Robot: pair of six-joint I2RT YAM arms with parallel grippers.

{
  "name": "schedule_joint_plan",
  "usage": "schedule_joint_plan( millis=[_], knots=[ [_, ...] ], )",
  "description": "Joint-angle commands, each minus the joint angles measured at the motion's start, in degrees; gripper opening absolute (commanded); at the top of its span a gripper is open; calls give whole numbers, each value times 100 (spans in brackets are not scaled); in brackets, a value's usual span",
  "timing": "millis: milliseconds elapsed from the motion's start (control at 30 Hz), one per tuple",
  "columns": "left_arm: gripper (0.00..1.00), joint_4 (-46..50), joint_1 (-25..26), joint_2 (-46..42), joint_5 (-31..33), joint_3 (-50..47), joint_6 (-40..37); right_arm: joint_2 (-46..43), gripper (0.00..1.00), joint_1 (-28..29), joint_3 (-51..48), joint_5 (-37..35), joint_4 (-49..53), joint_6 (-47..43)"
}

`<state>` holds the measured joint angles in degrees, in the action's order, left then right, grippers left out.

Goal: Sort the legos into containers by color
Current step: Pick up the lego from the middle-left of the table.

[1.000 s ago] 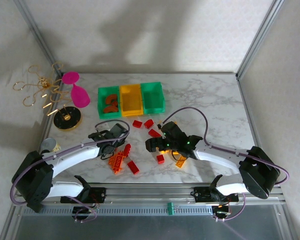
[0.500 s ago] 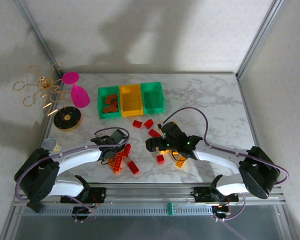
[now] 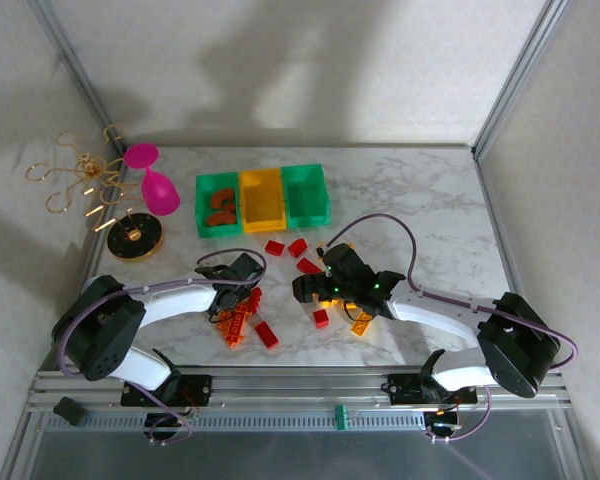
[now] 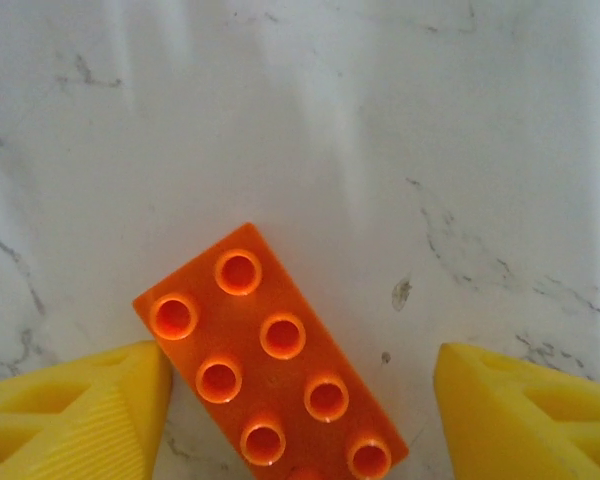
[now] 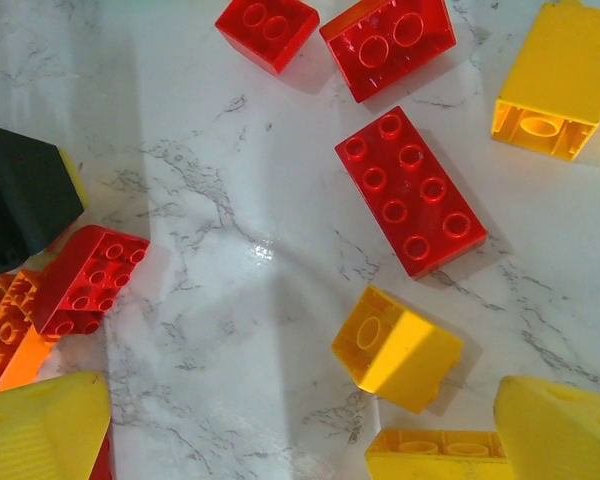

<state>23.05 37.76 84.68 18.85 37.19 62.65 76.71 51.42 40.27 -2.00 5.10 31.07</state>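
Brick [image 4: 270, 365] between jaws of left pincer [image 4: 302, 352]

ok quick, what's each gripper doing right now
left gripper: open, fingers either side of an orange brick, not clamped on it
right gripper: open, holding nothing

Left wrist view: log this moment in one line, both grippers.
left gripper: open, straddling orange brick | right gripper: open, above yellow brick | held: nothing
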Motion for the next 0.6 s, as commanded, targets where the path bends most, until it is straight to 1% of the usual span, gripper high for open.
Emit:
schedule_joint_plan(
  millis=[0,67,267,367,567],
  knots=[
    [65,-425,-93,174,-97,118,-121,-11,99,52,78,-171,80,-72],
    [62,-498,-152,257,-174,154,-219,3,99,46,77,-169,52,-66],
    [48,-625,-155,373,-294,162,-355,54,99,51,108,-143,52,-74],
    [40,-590,-155,386,-268,151,-394,54,99,51,112,-132,52,-65],
    [32,-494,-184,351,-154,333,-472,54,98,48,208,-123,87,-67]
  ],
)
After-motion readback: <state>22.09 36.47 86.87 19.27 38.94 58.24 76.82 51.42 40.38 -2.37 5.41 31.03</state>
